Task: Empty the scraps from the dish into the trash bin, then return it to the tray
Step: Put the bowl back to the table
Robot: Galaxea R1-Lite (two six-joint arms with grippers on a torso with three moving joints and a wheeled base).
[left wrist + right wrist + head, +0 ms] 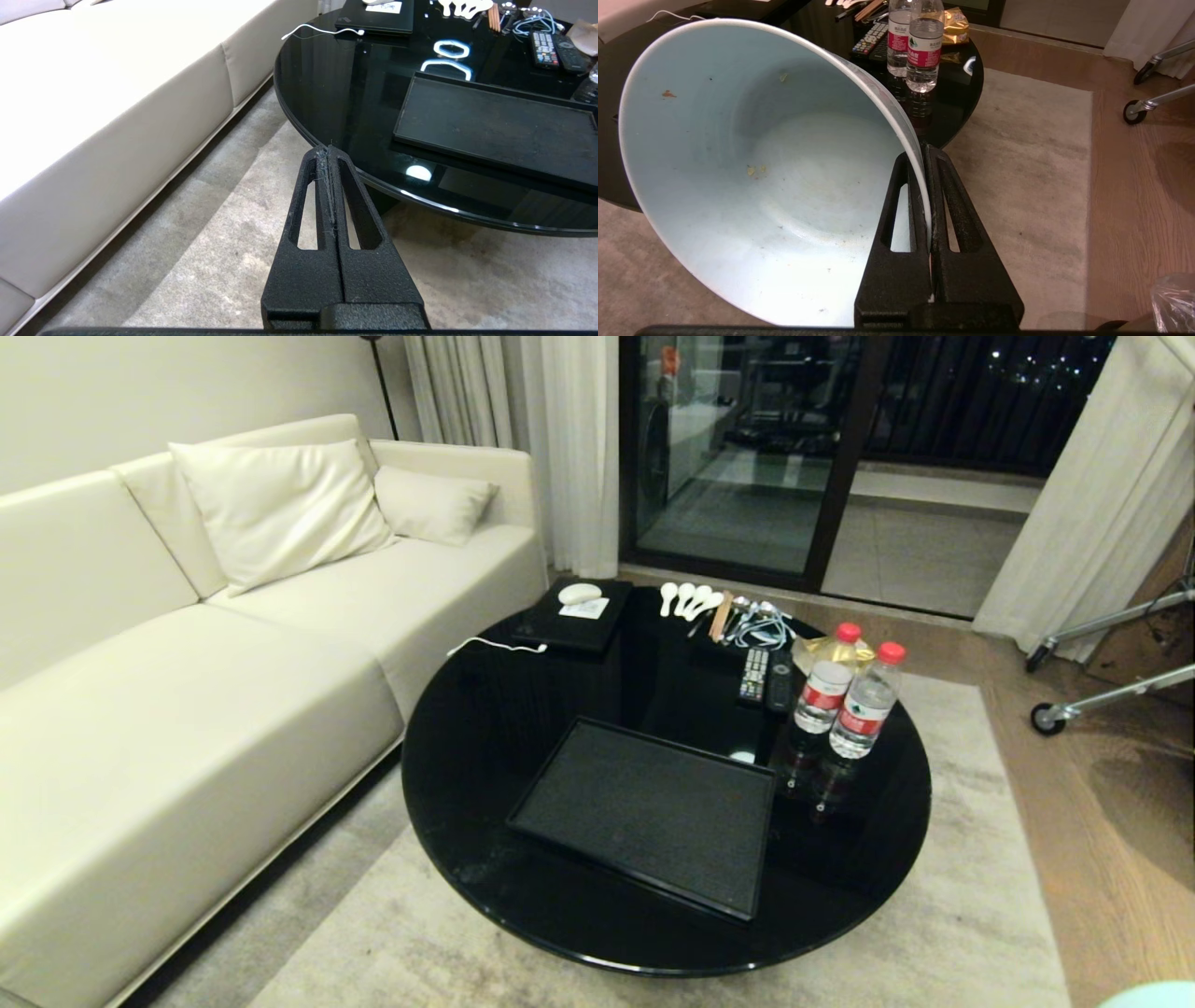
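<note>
In the right wrist view my right gripper is shut on the rim of the dish, a white bowl with a pale bluish inside, held tilted over the rug beside the table. Only a few tiny crumbs cling inside it; the scraps themselves are out of view. A crinkled clear liner at the view's corner is probably the trash bin. The black tray lies bare on the table, also seen as the tray. My left gripper is shut on nothing, over the rug by the table's edge.
The round black glass table carries two water bottles, remotes, white spoons and a black slab. A cream sofa runs along the left. Wheeled metal legs stand on the wood floor at right.
</note>
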